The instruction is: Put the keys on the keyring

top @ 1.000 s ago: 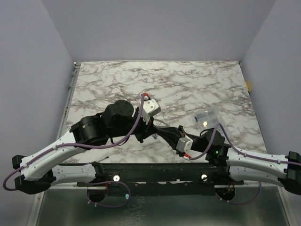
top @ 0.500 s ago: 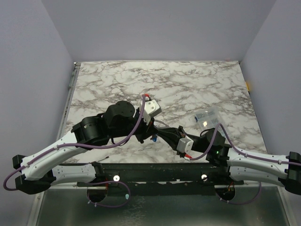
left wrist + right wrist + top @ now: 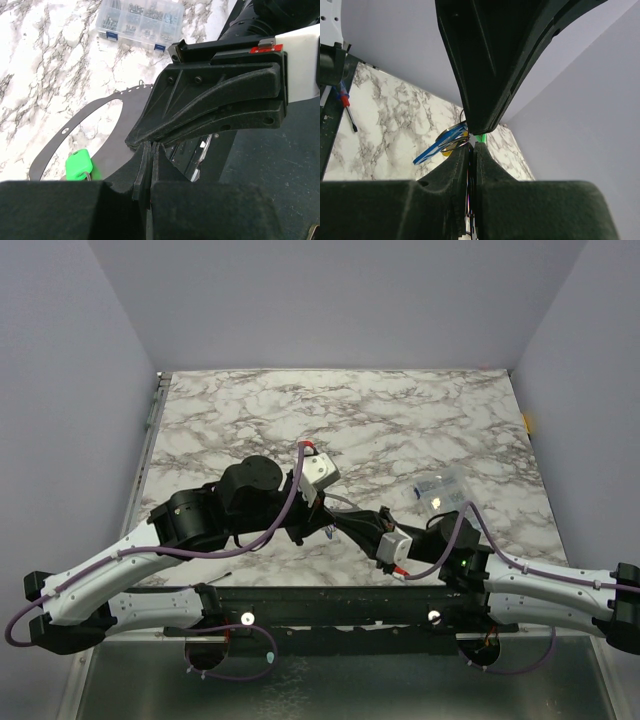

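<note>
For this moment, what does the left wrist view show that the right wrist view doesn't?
Only the left wrist view: the clear plastic box at the far side of the marble, and a flat grey plate with a large opening. Only the right wrist view: the blue key and a sliver of the yellow key beside the fingertips. Both: the green key, the marble table, and the left tool and right tool meeting tip to tip.
</note>
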{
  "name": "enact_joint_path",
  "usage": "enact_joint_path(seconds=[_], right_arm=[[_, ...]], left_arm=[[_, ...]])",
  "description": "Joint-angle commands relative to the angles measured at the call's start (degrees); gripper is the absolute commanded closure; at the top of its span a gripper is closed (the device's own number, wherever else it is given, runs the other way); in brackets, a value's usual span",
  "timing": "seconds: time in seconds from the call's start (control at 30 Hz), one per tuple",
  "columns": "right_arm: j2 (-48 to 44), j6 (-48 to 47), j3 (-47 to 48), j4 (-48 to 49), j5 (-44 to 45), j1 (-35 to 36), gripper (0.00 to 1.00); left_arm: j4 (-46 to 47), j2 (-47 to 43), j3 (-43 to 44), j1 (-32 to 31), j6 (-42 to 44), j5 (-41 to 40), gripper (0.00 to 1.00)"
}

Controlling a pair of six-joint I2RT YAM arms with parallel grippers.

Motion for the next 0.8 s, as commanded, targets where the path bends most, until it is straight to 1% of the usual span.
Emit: enact_joint_path(seconds=[0.0, 0.2, 0.5, 0.77], right_arm=[[-0.2, 0.6, 2.4, 2.1, -1.0, 0.4, 0.99], [0.3, 0.7, 2.7, 2.3, -1.2, 0.4, 0.99], [0.8, 1.0, 2.7, 2.2, -1.2, 0.5, 0.99], [1.7, 1.7, 3.4, 2.5, -0.7, 0.5, 0.99]], left_arm=[[1.4, -0.7, -1.3, 0.2, 0.1, 0.5, 1.00], [2.4, -0.6, -2.3, 0.2, -0.2, 0.9, 1.00], [2.9, -1.2, -2.2, 0.2, -0.1, -0.8, 1.00], [3.2, -1.4, -3.0, 0.2, 0.0, 1.0, 1.00]])
